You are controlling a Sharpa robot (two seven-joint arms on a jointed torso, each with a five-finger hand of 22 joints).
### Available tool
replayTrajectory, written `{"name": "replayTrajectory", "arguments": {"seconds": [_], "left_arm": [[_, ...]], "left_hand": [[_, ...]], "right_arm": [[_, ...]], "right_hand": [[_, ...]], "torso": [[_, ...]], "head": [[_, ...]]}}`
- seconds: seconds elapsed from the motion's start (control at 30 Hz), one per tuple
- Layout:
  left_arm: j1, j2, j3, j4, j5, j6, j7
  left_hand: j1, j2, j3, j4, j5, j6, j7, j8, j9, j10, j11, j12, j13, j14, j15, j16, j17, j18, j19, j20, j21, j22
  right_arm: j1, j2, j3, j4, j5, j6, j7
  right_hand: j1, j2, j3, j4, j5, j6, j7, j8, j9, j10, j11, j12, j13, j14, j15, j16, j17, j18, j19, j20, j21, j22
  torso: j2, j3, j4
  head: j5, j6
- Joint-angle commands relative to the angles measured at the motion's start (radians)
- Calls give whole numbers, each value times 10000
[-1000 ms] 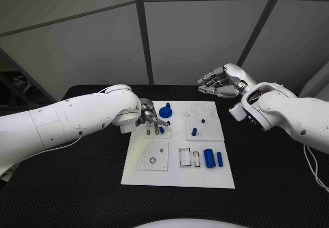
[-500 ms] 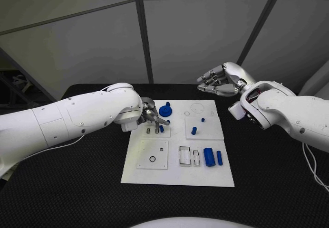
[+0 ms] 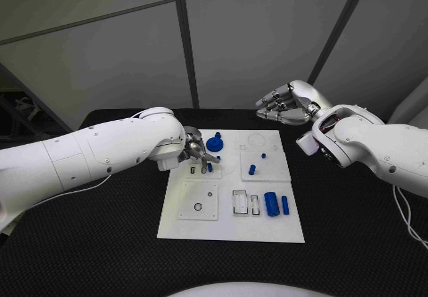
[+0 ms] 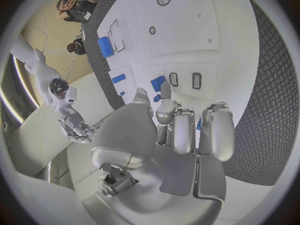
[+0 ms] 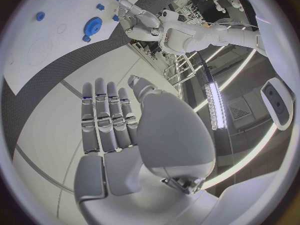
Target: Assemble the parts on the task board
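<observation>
The white task board (image 3: 230,224) lies in the middle of the black table. My left hand (image 3: 198,153) hovers low over its far left plate, thumb and a finger nearly closed above a small blue part (image 3: 209,166) beside two narrow slots (image 3: 198,171). The left wrist view shows that part (image 4: 158,83) beyond the fingertips (image 4: 165,90), next to the slots (image 4: 185,79). A blue gear (image 3: 215,145) sits just behind the hand. My right hand (image 3: 286,104) is raised over the far right of the table with loosely bent fingers, holding nothing; it appears again in the right wrist view (image 5: 119,125).
Two small blue pegs (image 3: 252,169) (image 3: 264,156) stand on the board's right plate. Two blue cylinders (image 3: 271,204) (image 3: 284,205) lie by rectangular slots (image 3: 240,203) near the front right. A plate with round holes (image 3: 199,202) is front left. Black table (image 3: 107,247) surrounds the board.
My left hand's fingers have shifted slightly at the small blue part. The right hand has stayed still.
</observation>
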Motion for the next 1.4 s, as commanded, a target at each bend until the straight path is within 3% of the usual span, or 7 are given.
{"name": "replayTrajectory", "arguments": {"seconds": [0.03, 0.73, 0.9, 1.03, 1.17, 1.37, 1.4], "left_arm": [[17, 29, 0, -24, -66, 248, -48], [17, 148, -44, -102, -66, 449, -69], [17, 150, -45, -101, -66, 382, -28], [17, 156, -45, -93, -38, 339, 24], [17, 154, -45, -88, 50, 263, 79], [17, 68, -45, -46, 409, 46, 184], [16, 41, -45, -29, 470, 13, 207]], "left_hand": [[152, 14, 0, -84, 29, -92, 22, 83, 44, -41, -30, -4, 11, 566, -53, -29, 936, -20, -5, -38, 24, 17], [787, 239, 185, -381, 140, -280, 29, 242, 403, -67, -27, -30, 16, 569, -51, -42, 950, -11, -37, -32, -3, 22], [1040, 432, 383, -505, 153, -333, 11, 261, 488, -82, -42, -52, 7, 570, -61, -47, 953, -6, -48, -36, -16, 19], [1671, 757, 905, -846, 178, -447, -43, 233, 563, -131, -94, -123, -38, 571, -107, -52, 960, 2, -66, -70, -39, 9], [2141, 892, 1502, -1098, 197, -570, -60, 154, 603, -222, -116, -262, -139, 570, -136, -60, 962, 8, -85, -106, -64, -2], [2499, 686, 2874, -1310, 236, -688, -35, 58, 691, -299, -120, -455, -263, 571, -132, -71, 974, 22, -127, -120, -127, -38], [2443, 532, 3407, -1304, 227, -708, 29, 53, 735, -346, -98, -574, -368, 571, -104, -75, 977, 30, -139, -124, -147, -47]], "right_arm": [[21, 9, 8, 11, 36, -43, 33], [21, 53, 7, -16, 36, -19, 37], [20, 68, 7, -28, 36, -15, 38], [20, 77, 7, -38, 36, -2, 32], [20, 85, 6, -52, 36, 15, 18], [20, 92, 6, -78, 36, 50, -1], [20, 93, 6, -85, 36, 58, -5]], "right_hand": [[-44, -76, -49, 20, 59, -16, 72, -62, 1, 14, 54, -52, -11, 6, 78, -53, -13, 114, -8, 78, -45, -11], [-22, -64, -40, 7, 123, -16, 74, -72, 4, 12, 56, -59, -44, 5, 86, -106, -37, 116, -5, 90, -111, -52], [-19, -62, -38, 5, 145, -14, 75, -73, 5, 13, 57, -60, -53, 9, 87, -117, -42, 117, -1, 93, -126, -62], [-15, -60, -36, 2, 170, -13, 76, -76, 6, 14, 58, -62, -62, 14, 88, -129, -48, 119, 5, 94, -142, -72], [-8, -61, -32, -4, 207, -15, 77, -81, 7, 14, 59, -65, -77, 19, 89, -148, -57, 120, 14, 97, -166, -88], [3, -63, -24, -15, 309, -19, 82, -92, 8, 11, 64, -72, -109, 30, 93, -191, -77, 122, 37, 102, -218, -121], [3, -64, -24, -16, 321, -19, 83, -93, 8, 11, 64, -73, -113, 32, 93, -195, -79, 122, 40, 103, -224, -125]], "torso": [[2, 1, -2], [6, -2, 5], [3, -3, 9], [7, -1, 5], [4, 0, 3], [7, 1, 5], [0, -2, 9]], "head": [[-2, -5], [-2, -67], [-2, -79], [0, -83], [-2, -95], [3, -94], [4, -99]]}}
